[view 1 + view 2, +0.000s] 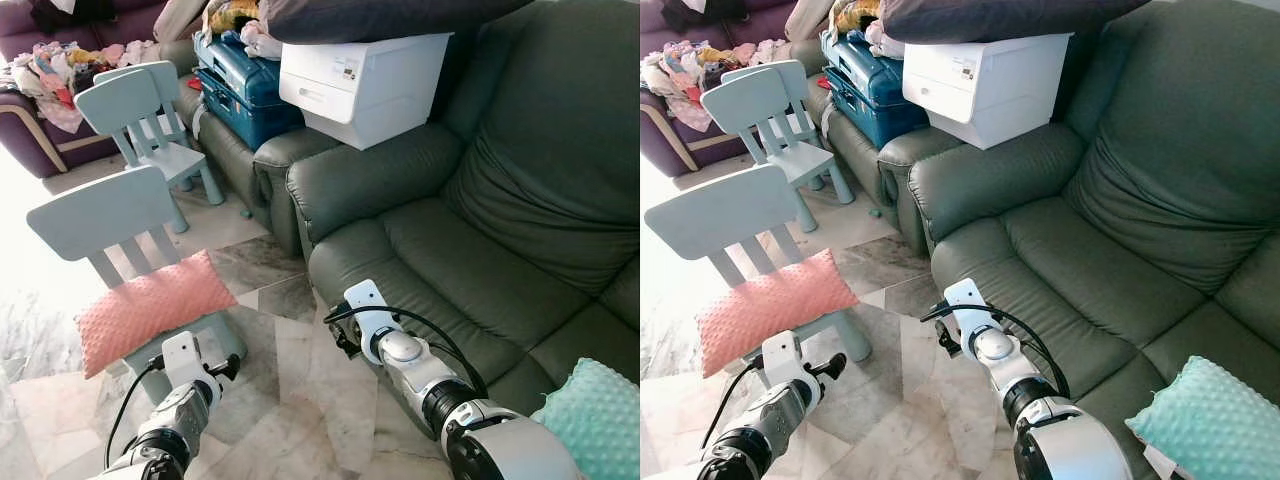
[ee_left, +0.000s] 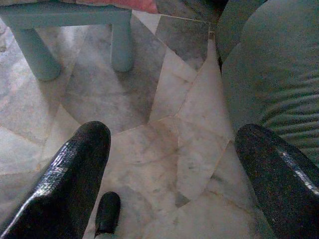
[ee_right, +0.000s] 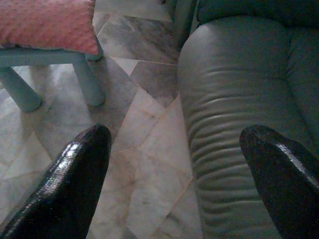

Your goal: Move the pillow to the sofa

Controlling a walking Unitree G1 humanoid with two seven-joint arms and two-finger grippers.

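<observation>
Pink pillow (image 1: 150, 310): lies on the seat of the near pale-blue chair (image 1: 95, 215), left of the green sofa (image 1: 470, 250), untouched. Left pincer (image 2: 174, 164): fingers wide apart, empty, low over the marble floor (image 1: 300, 390) by the chair. Right pincer (image 3: 174, 169): likewise spread and empty, beside the sofa's front edge. Step, as I judge it: approach, no grasp yet. Next I must reach left to the pillow's edges. Cut off: teal pillow (image 1: 600, 420) at the near right; the pincers' tips are hard to make out in the head views.

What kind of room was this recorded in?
Most likely a home living room: a green sofa, small light-blue chairs on a marble floor, one bearing a pink pillow.
</observation>
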